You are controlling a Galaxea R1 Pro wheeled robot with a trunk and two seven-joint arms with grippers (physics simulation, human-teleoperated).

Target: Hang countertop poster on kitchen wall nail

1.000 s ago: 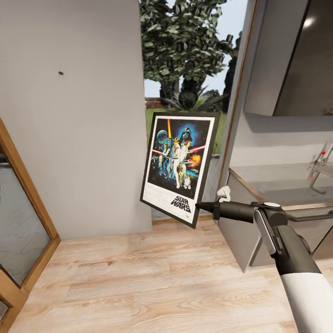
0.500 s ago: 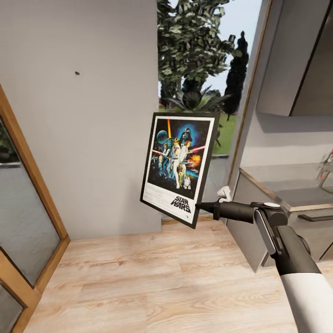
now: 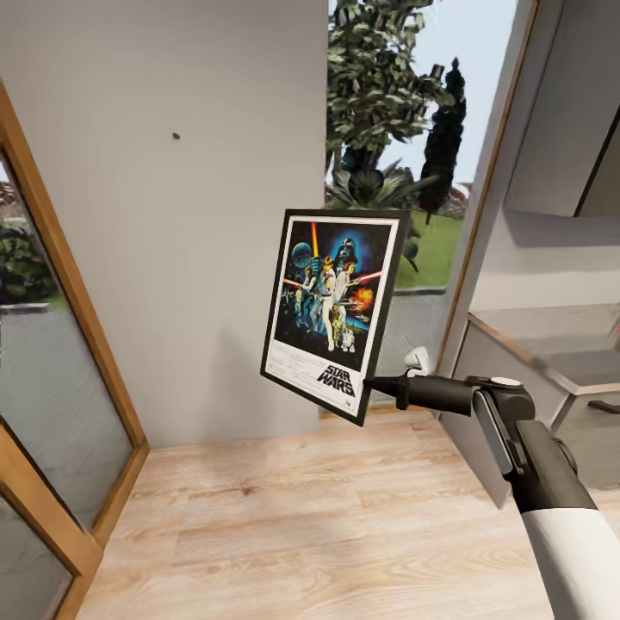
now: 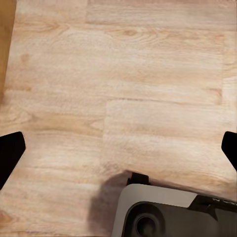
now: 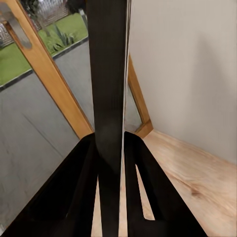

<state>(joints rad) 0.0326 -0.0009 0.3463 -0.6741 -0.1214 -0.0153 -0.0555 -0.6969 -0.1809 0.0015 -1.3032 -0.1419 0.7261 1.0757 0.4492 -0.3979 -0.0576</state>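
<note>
Gripping item: right gripper [image 3: 372, 385], fingers closed flat on the lower right corner of the poster [image 3: 334, 303], pinch confirmed in the right wrist view, where both black fingers [image 5: 81, 190] press against the frame's dark edge [image 5: 108, 89]. Poster: held clear of the wooden floor [image 3: 284, 525], upright with a slight tilt, artwork facing the head camera, lettering at its 6 o'clock. Right arm [image 3: 517, 456]: reaching in from 4 o'clock of the head view. Left gripper [image 4: 118, 148]: fingers spread wide, nothing between them, pointed down at bare floorboards above a grey part of the robot [image 4: 173, 212]. Wall nail [image 3: 176, 136]: small dark dot on the light-grey wall [image 3: 172, 258], at about 10 o'clock from the poster and well apart from it, higher than the frame's top edge. Kitchen countertop [image 3: 560, 344]: steel surface at 3 o'clock. Glazed wooden door [image 3: 52, 387]: at 9 o'clock. Condition notes, by judgement: hanging not yet done; the carry is under way. Hazards: a single-corner pinch leaves the long frame free to pivot or slip when lifted; the nail is tiny, so a small misalignment would miss it and drop the poster; swinging left could strike the door frame.
</note>
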